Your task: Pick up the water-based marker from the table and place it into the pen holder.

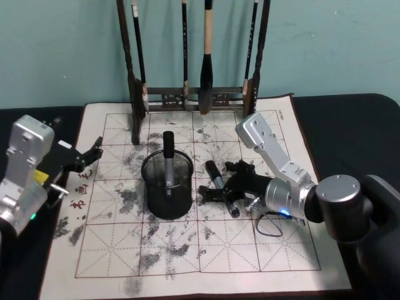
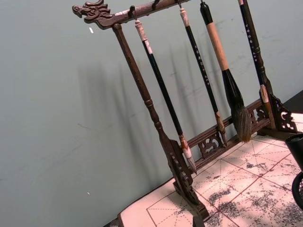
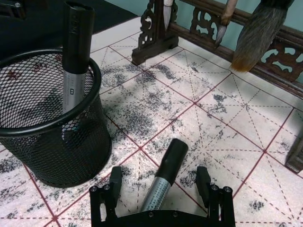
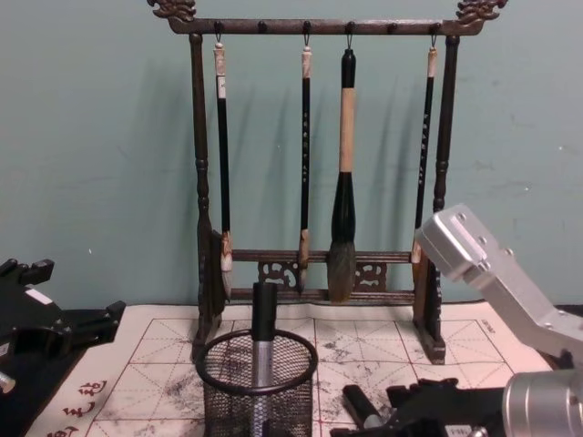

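table point(image 1: 187, 262): whitish grid mat, ink-stained, all the work happens on it.

brush rack point(image 4: 200, 182): far beyond the tool, ahead of the fingertips, upright, brushes hanging. not part of the job.

pen holder point(image 1: 167, 203): black mesh cup, upright, just beside the right gripper point(image 3: 159, 171) off its left finger, near but not touching. a second marker point(image 1: 168, 147) stands in it, leaning on the rim, cap up.

water-based marker point(image 3: 163, 177): lies flat on the mat directly under the right gripper, between its two fingers point(image 3: 115, 182). long axis runs straight out from the palm, dark cap pointing away from the tool toward the rack, silver barrel back under the palm. so the fingers sit square across the barrel.

right gripper: low over the mat, spread wide, clear mat on both sides of the barrel, nothing held.

left gripper point(image 1: 94, 152): parked well off on the far side of the cup, fingers parted, holding nothing. right arm is plainly the nearer one.

judgement: the step in hand is the grasp. the marker is centred and aligned, so closing in place should take it. after that, a lift and a short carry sideways to the cup. risks: the barrel may roll as one finger touches first, and the cup's standing marker crowds the opening.
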